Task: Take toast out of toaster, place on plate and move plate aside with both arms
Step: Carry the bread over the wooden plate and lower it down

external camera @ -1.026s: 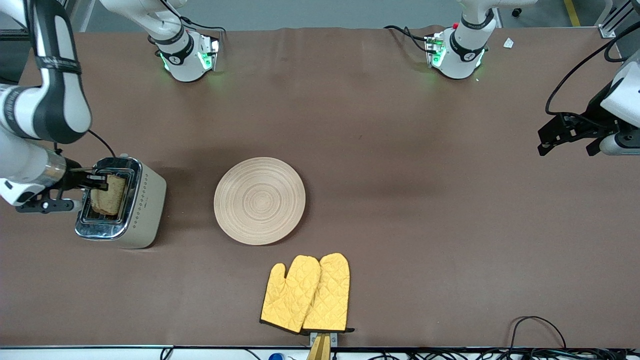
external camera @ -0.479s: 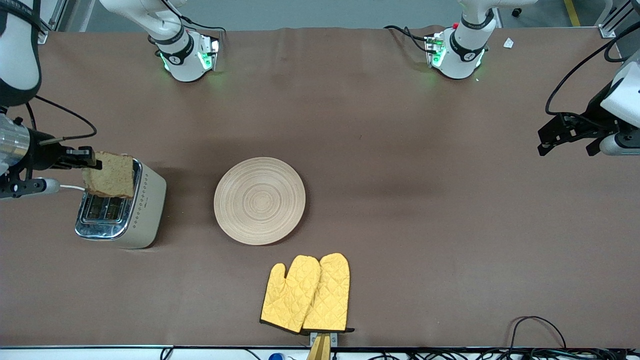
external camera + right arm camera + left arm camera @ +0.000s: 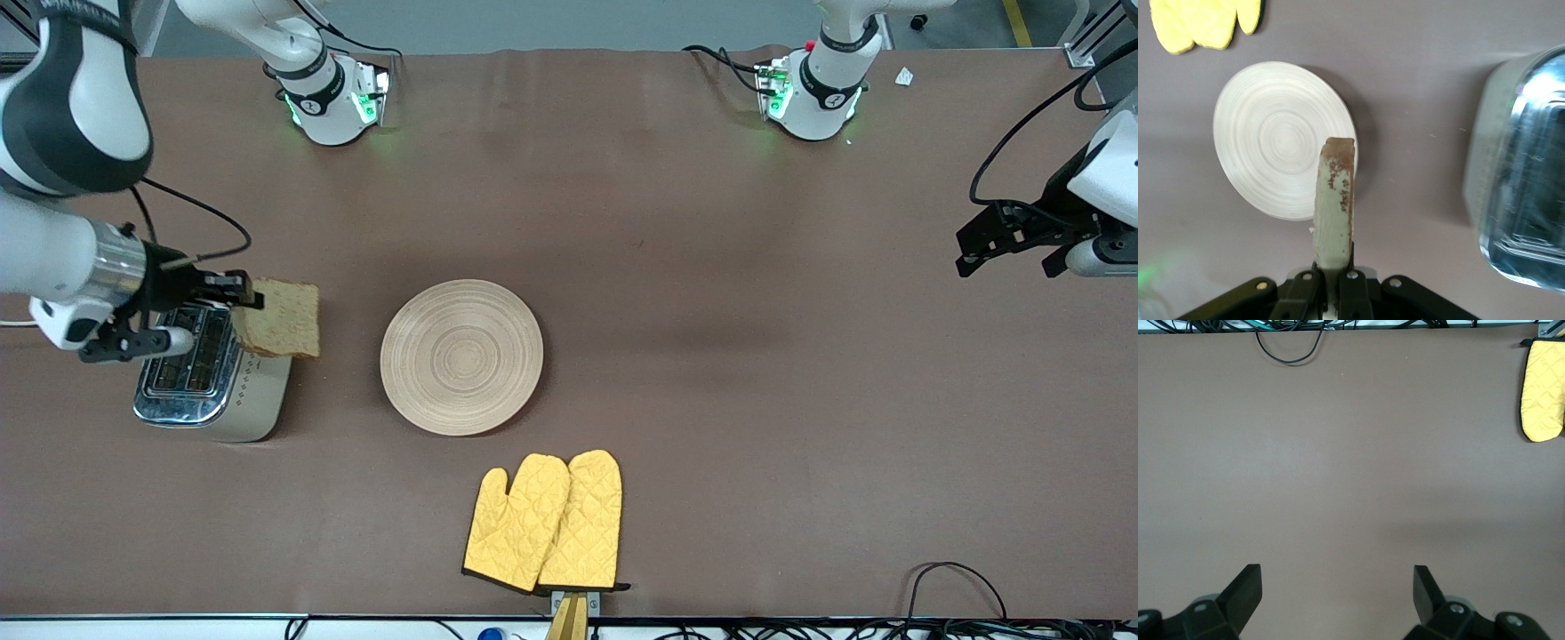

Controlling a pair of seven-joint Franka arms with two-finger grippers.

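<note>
My right gripper [image 3: 242,295] is shut on the toast [image 3: 277,331], a square speckled brown slice, and holds it in the air over the toaster's edge that faces the plate. In the right wrist view the toast [image 3: 1334,203] shows edge-on between the shut fingers of the right gripper [image 3: 1335,272]. The round light-wood plate [image 3: 461,356] lies bare at the table's middle and shows in the right wrist view [image 3: 1265,133]. My left gripper [image 3: 1005,238] waits open above the left arm's end of the table; its view shows the left gripper [image 3: 1337,587] open over bare table.
A silver toaster [image 3: 212,373] stands at the right arm's end, with its slots showing nothing in them. Two yellow oven mitts [image 3: 544,521] lie nearer the front camera than the plate. Cables run along the front edge.
My right gripper has lifted the toast out of the toaster slot and carried it toward the plate. The left arm has not moved.
</note>
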